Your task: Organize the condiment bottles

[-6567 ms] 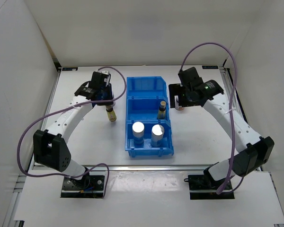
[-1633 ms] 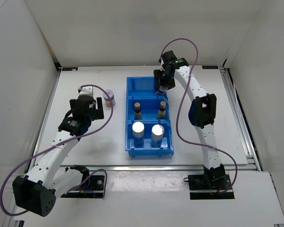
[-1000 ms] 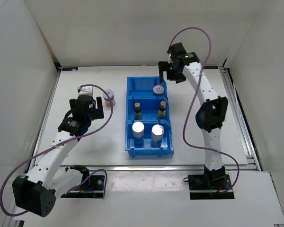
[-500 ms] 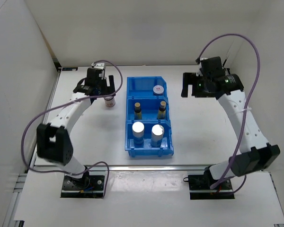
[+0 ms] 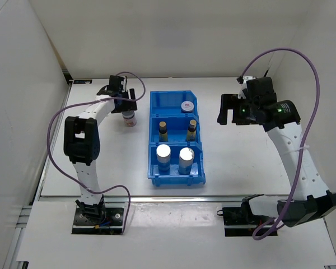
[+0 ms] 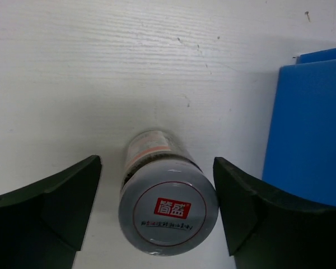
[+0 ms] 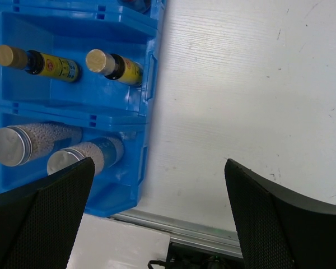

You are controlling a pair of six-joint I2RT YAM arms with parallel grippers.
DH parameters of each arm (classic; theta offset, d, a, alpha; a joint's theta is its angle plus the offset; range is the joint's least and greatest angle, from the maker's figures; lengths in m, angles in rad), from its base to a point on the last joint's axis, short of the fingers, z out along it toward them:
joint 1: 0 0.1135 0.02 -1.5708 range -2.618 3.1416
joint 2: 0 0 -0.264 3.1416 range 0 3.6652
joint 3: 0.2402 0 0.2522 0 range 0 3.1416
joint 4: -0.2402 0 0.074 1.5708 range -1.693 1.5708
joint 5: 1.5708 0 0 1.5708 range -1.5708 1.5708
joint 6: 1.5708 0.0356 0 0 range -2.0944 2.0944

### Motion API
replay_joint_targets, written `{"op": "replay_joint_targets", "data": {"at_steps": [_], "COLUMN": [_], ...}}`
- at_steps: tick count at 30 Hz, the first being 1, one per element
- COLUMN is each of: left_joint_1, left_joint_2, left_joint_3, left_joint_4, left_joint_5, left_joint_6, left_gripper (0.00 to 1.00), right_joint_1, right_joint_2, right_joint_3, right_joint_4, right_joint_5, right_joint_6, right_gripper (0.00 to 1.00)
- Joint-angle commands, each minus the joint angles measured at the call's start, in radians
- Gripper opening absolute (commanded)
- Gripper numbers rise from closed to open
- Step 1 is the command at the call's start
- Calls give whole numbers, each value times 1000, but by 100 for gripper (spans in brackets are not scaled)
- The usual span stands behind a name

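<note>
The blue bin (image 5: 152, 137) sits mid-bench (image 5: 241, 162): two shakers (image 5: 163, 152) in its near compartment, two amber bottles (image 5: 163, 130) in the middle, one white-lidded jar (image 5: 187, 105) in the far one. The right gripper (image 7: 159, 162) hangs wide open toward the right edge. The left gripper (image 6: 155, 168), fingers spread, straddles the second jar (image 6: 168, 210) left of the bin, not touching it.

Bin (image 5: 165, 103): solid bright blue throughout.
Surface (image 5: 241, 151): white, with faint grey scuffs.
Jar (image 6: 168, 210): pale grey-white lid with a thin red ring and a red square holding white characters; orange band on the body.
Amber bottles (image 7: 47, 65) (image 7: 116, 67): yellow labels, tan tops.
Shakers (image 7: 33, 140) (image 7: 84, 157): silver lids, whitish speckled fill.
Left gripper (image 6: 157, 162): matte black.
Cables (image 5: 280, 53): purple.
</note>
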Motion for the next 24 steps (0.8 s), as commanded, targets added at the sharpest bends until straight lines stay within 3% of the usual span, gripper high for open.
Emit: {"op": "replay_joint_targets", "data": {"at_steps": [1, 6, 8, 9, 12, 16, 24], "left_joint_1": [-5, -5, -5, -5, -5, -26, -124], "left_joint_2": [9, 18, 7, -2, -43, -97, -47], "left_joint_3": [28, 16, 16, 16, 75, 213, 607], "left_joint_4": [-26, -36, -36, -45, -79, -141, -249], "left_joint_5": [40, 50, 50, 50, 41, 18, 6], "left_joint_6": [-3, 18, 18, 18, 18, 8, -1], "left_gripper": [85, 73, 60, 60, 42, 11, 11], "right_joint_1": [-5, -5, -5, -5, -5, -5, -5], "right_joint_2": [14, 5, 5, 5, 5, -26, -46], "right_joint_3": [-5, -5, -5, -5, -5, -14, -35], "right_joint_4": [21, 21, 21, 21, 21, 12, 12], "right_joint_5": [-25, 9, 9, 9, 18, 29, 40], "right_joint_6": [-9, -18, -18, -18, -18, -18, -18], "right_gripper": [100, 100, 100, 100, 100, 100, 100]}}
